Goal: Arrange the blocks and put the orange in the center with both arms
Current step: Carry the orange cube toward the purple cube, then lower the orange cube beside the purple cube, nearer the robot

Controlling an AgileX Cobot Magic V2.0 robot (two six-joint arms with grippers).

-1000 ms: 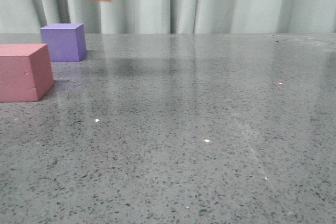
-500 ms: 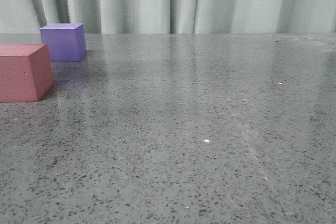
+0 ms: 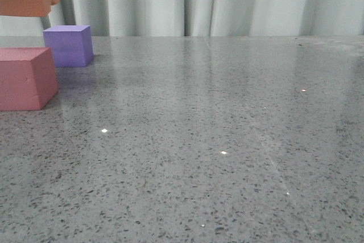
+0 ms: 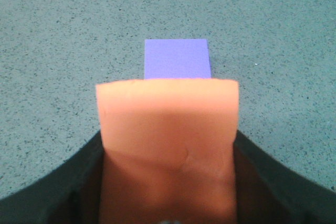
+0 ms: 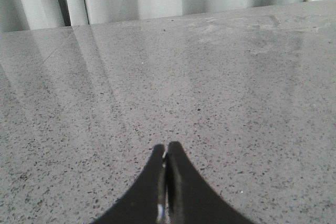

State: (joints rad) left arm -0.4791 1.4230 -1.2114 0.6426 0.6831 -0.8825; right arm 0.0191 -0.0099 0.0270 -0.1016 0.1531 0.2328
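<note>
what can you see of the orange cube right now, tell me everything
The orange foam cube is matte, with soft edges and a slight dent in one face. The left gripper holds it clear of the table, black fingers pressed on two opposite sides. In the front view it sits high at the far left, partly cut off by the frame, above the purple cube and pink-red cube. From the wrist view the purple cube lies just beyond its edge.
</note>
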